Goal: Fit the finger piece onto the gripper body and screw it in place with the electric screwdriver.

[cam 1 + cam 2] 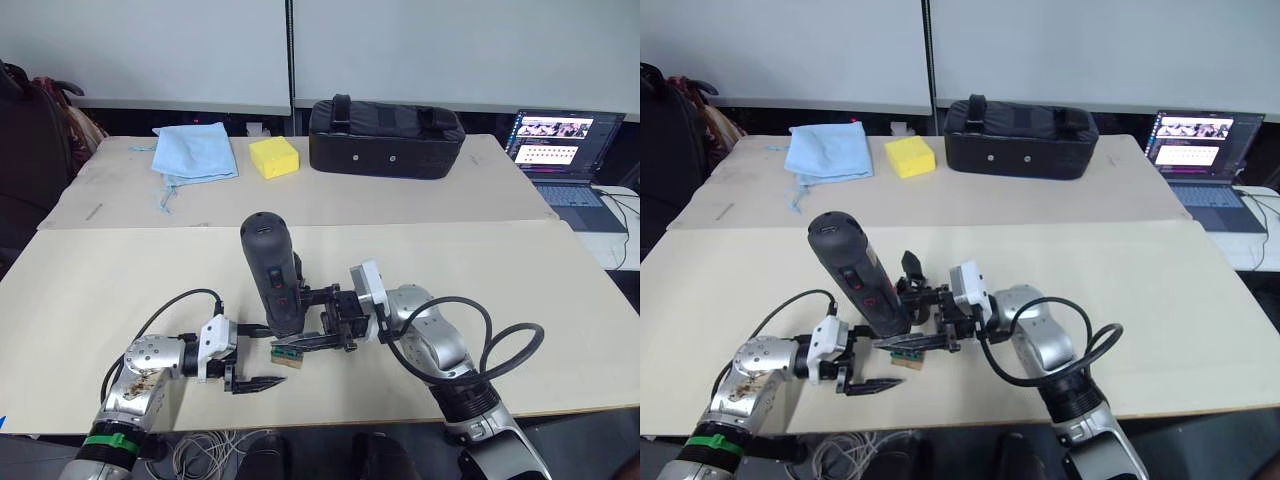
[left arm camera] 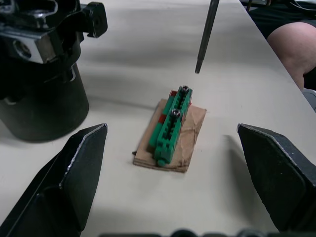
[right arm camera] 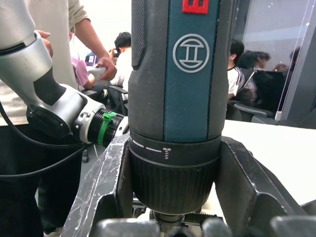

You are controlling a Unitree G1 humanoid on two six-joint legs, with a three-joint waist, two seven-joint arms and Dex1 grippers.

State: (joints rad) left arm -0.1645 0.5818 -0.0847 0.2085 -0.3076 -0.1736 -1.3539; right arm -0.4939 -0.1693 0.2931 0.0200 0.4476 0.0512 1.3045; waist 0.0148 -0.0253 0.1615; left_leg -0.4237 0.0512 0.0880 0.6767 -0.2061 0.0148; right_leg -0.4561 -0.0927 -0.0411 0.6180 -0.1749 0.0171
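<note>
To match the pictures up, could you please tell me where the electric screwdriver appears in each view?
Left eye view: electric screwdriver upright, near the centre.
Right eye view: left of centre.
Left wrist view: its metal bit hangs above the block.
Right wrist view: its barrel, close up.
Shared landmark: the green block by the bit.

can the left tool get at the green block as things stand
Probably yes. The left tool is open with the green block on its tan card lying between the fingers, nothing between them. The screwdriver, held by the right tool, stands just beside it.
</note>
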